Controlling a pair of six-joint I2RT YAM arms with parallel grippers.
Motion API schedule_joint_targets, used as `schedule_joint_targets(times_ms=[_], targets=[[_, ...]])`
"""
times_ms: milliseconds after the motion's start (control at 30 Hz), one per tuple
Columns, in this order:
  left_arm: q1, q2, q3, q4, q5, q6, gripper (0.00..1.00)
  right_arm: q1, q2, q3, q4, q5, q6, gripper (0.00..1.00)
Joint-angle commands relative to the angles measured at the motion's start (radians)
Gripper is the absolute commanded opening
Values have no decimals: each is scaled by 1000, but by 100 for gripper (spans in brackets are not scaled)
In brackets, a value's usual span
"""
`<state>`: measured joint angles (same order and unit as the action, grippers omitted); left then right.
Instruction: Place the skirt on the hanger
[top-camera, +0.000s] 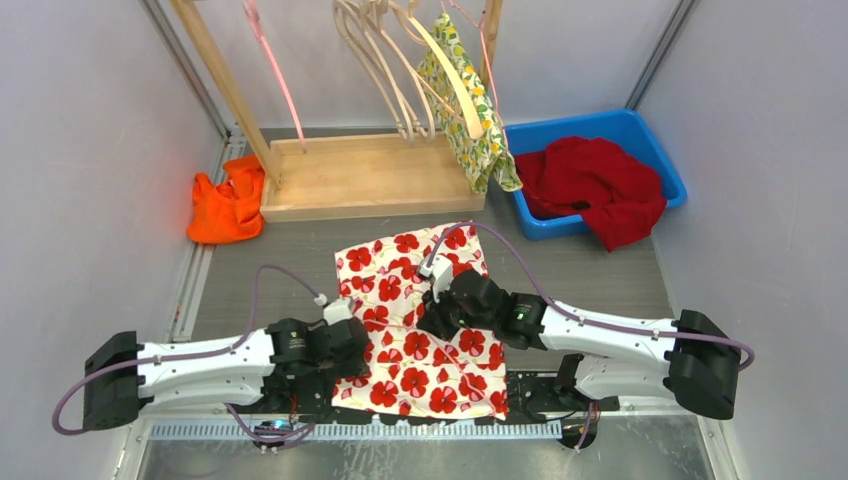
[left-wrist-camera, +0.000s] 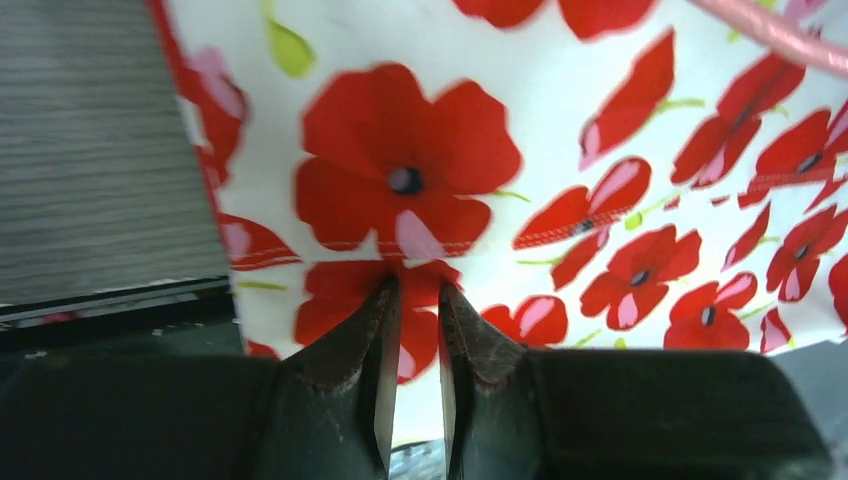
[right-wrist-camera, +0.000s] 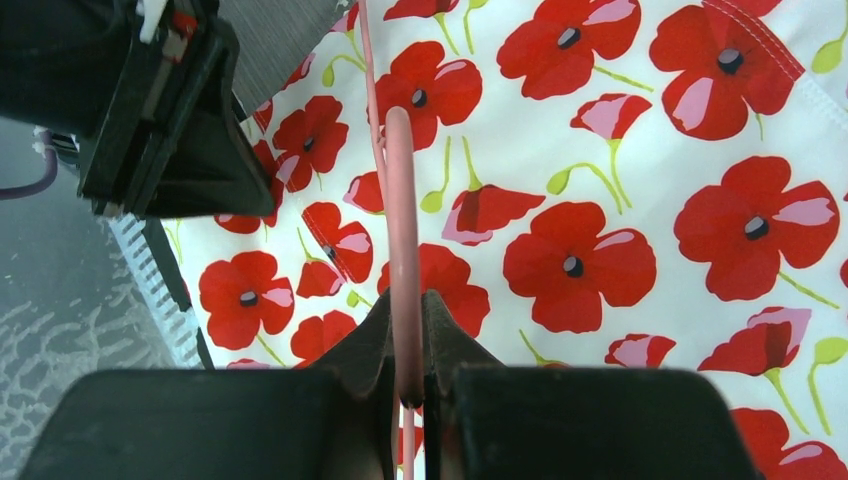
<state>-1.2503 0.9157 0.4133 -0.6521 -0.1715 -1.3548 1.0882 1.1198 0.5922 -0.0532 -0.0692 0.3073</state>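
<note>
A robotics lab test cell — plain grey partition walls (top-camera: 90, 150) box in a small table (top-camera: 600, 270), with a left arm (top-camera: 200, 365) and a right arm (top-camera: 610, 335) bolted at its near edge. The props are laundry: a wooden rack (top-camera: 350, 175) of hangers (top-camera: 400, 70) and a blue bin (top-camera: 570, 120) of clothes.

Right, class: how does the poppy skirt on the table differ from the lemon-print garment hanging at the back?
The skirt carries big red poppies, while the lemon-print garment carries small yellow lemons with green leaves. The skirt lies spread out on the table; the lemon-print garment hangs draped from a pink hanger. Both are pale fabrics with a printed pattern.
</note>
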Motion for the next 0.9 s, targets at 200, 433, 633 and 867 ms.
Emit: schedule_joint_targets(times_ms=[200, 433, 633, 867], targets=[[199, -95, -66, -85, 1, 93, 21, -7, 47, 14, -137, 25, -84, 1], [221, -125, 20, -164, 24, 156, 18, -8, 79, 71, -201, 19, -106, 1], [221, -171, 197, -315, 46, 258, 26, -19, 111, 123, -219, 12, -122, 1], [169, -37, 106, -180, 86, 219, 38, -29, 119, 99, -177, -21, -108, 1]])
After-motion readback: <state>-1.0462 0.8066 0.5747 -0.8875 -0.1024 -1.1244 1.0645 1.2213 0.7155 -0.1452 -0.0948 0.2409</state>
